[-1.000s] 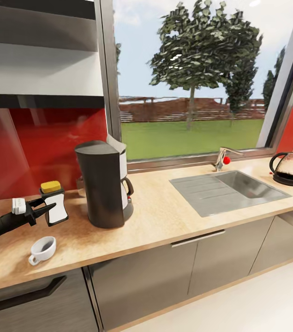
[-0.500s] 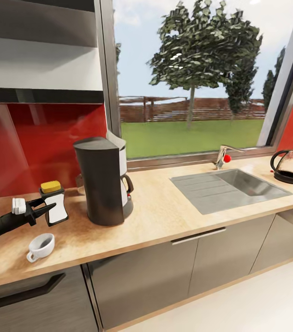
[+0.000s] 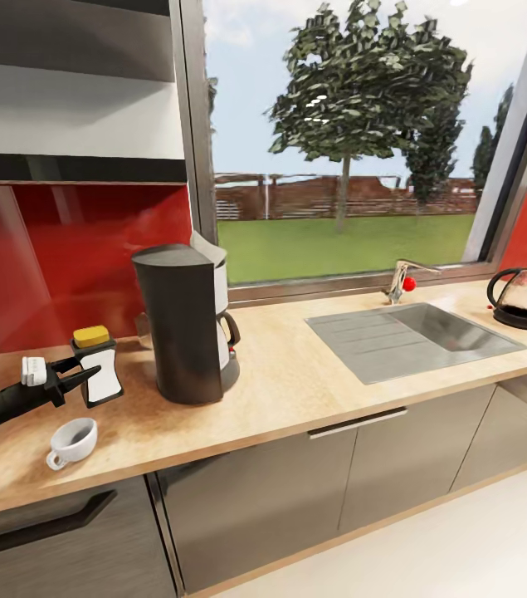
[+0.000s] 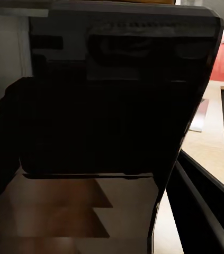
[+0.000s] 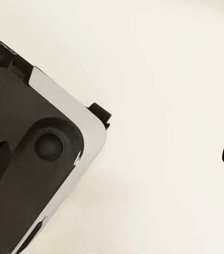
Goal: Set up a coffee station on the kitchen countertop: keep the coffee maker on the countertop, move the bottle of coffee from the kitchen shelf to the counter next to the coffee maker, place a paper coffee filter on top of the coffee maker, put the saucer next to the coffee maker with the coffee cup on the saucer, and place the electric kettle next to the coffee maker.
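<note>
Against the picture of a second ago the whole head view has shifted a little: the underside of the wall shelf sits higher, the white coffee cup (image 3: 72, 442) lies nearer the left edge, and the kettle shows slightly higher. That is the camera moving. The things keep their places relative to one another, and the left arm holds the same pose as before.

At the far left the black left arm reaches in low over the wooden tabletop (image 3: 296, 390), pointing toward the right. Its left gripper (image 3: 80, 374) holds, between its two dark fingers, the white coffee bottle with a yellow cap (image 3: 97, 370). The bottle is held upright above the tabletop, just left of the tall black coffee maker (image 3: 184, 322). The coffee cup stands upright in front of the bottle, nearer the tabletop's edge, apart from both. A white paper coffee filter (image 3: 207, 249) sticks up behind the top of the coffee maker.

Further right, a steel sink (image 3: 417, 339) is set into the tabletop under the window, with a tap with a red knob (image 3: 402, 283) behind it. The glass electric kettle with a black handle (image 3: 522, 299) stands at the far right, well apart from the coffee maker.

The left wrist view is dark with the coffee bottle's side. The right wrist view shows pale floor and a dark robot part; whether the right jaws are spread cannot be told.
</note>
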### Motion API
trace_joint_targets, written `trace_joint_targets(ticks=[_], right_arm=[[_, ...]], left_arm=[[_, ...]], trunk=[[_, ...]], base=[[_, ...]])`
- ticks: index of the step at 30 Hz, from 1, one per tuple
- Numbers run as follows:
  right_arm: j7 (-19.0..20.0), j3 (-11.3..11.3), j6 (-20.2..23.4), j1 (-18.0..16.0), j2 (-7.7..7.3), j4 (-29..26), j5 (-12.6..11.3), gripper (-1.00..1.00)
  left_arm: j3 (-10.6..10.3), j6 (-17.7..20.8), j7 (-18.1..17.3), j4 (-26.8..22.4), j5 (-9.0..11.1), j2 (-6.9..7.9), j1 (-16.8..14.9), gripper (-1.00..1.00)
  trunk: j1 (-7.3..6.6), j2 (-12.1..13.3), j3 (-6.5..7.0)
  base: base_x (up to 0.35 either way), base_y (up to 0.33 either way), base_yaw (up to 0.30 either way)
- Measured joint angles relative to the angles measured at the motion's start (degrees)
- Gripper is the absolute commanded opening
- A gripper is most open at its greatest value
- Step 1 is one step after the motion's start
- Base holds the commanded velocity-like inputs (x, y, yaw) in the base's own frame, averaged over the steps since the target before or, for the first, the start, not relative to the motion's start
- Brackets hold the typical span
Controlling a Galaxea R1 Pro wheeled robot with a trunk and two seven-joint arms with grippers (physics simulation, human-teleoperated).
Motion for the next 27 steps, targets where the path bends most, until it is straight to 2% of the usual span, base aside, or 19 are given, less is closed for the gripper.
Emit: trace_joint_targets(ticks=[20, 27], right_arm=[[0.0, 0.0, 0.0, 0.0, 0.03, 0.0, 0.01, 1.0], [0.0, 0.0, 0.0, 0.0, 0.03, 0.0, 0.0, 1.0]], left_arm=[[0.0, 0.0, 0.0, 0.1, 0.0, 0.0, 0.0, -1.0], [0.0, 0.0, 0.0, 1.61, 0.0, 0.0, 0.0, -1.0]], trunk=[[-0.01, 0.0, 0.0], [-0.01, 0.0, 0.0]], base=[[0.096, 0.018, 0.0], [0.091, 0.064, 0.0]])
